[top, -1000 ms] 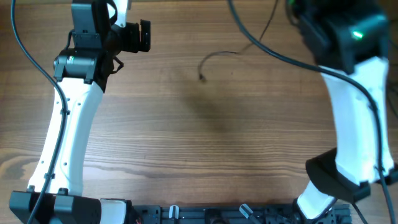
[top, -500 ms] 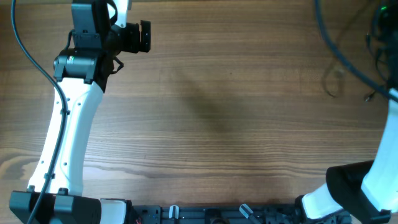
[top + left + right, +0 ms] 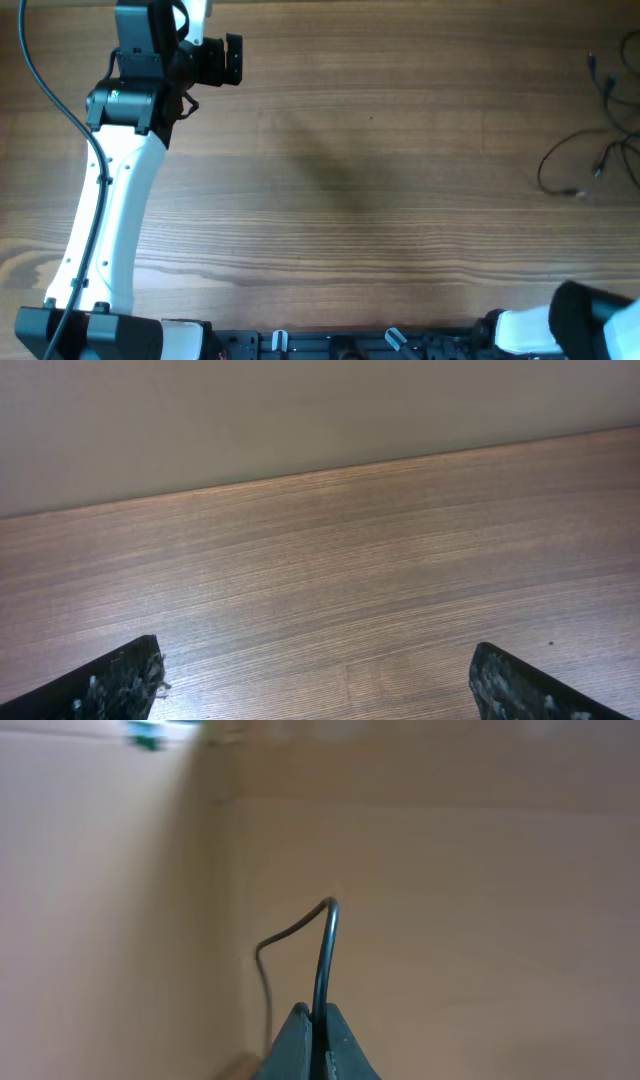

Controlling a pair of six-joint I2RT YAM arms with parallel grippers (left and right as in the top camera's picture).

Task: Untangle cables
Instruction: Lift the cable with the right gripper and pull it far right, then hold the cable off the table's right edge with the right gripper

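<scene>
- since a second ago one of the thin black flexible cables [image 3: 545, 165] has travelled from the far middle of the brown wooden bench [image 3: 380, 200] to its right edge. the white right arm [image 3: 590, 322] has swung away with it, and only its base shows now in the lower right corner of the overhead view. the white left arm [image 3: 110, 220] has not moved.
- the cables lie now as loose loops and separate strands at the right edge of the bench, and some run out of the picture there. i cannot tell if they cross one another.
- the right pincer [image 3: 313, 1025] is not seen from above. in its own wrist view it is clenched on one strand [image 3: 325, 945]. the strand rises straight out between the fingertips, then bends over to the left and drops.
- the left pincer [image 3: 320, 695] is released, its fingers wide apart with only bare wood between them. from above it stands at the far left of the bench.
- the relation that matters: the cables lie well apart from the left pincer, to its right, with nearly the whole bench between. the right arm is much nearer and already has one strand, whose long axis runs in line with its fingers. so i judge that the coming pull belongs to the right arm, unless the left arm first crosses the bench.
</scene>
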